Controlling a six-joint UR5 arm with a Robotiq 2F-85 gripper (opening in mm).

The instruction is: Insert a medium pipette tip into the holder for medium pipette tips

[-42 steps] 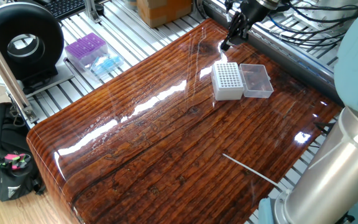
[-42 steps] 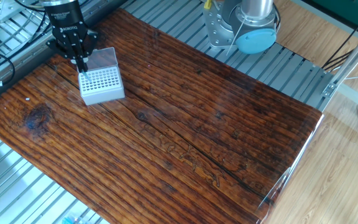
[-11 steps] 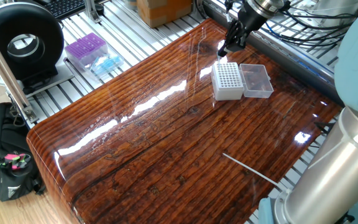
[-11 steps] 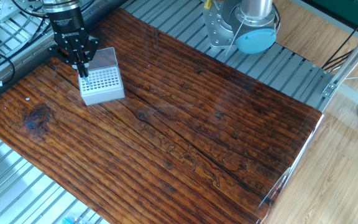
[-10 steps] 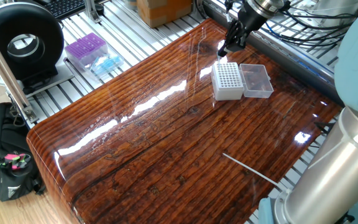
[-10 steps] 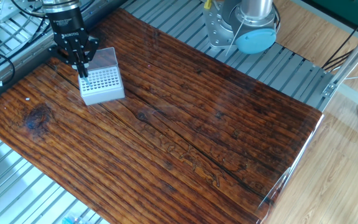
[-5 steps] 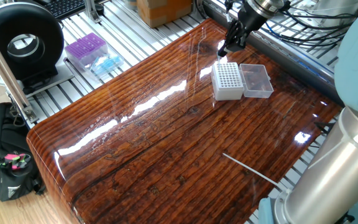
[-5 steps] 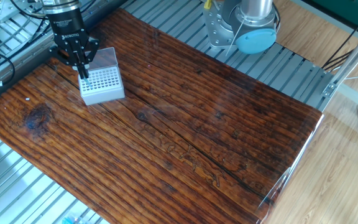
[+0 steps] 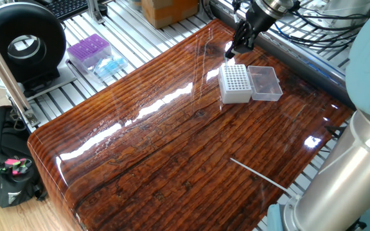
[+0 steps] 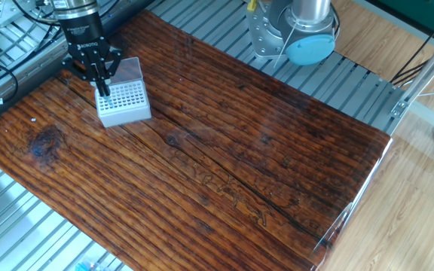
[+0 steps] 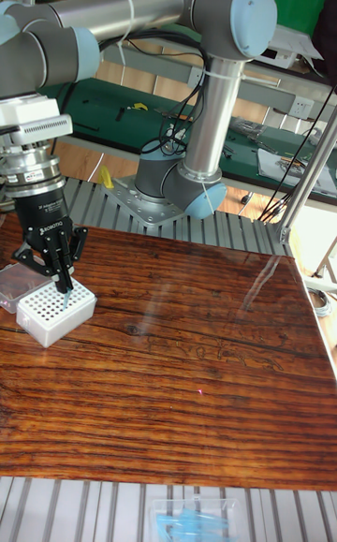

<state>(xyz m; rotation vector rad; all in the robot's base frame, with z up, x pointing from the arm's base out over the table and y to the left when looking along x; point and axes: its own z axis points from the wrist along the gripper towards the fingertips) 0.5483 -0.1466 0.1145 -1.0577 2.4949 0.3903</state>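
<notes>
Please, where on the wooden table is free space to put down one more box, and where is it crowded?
Free: the broad middle of the wooden table, clear of the white tip holder. Crowded: the far corner, where the tool hangs over the holder and its clear lid.

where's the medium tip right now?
In the tall fixed view the medium pipette tip hangs point-down from the gripper, at the top of the white holder on the table's left side.

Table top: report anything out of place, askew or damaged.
Nothing spilled or damaged. One oddity: a thin pale cable-tie end sticks out from the robot's arm, far from the white box where the end effector holds the blue tip.
</notes>
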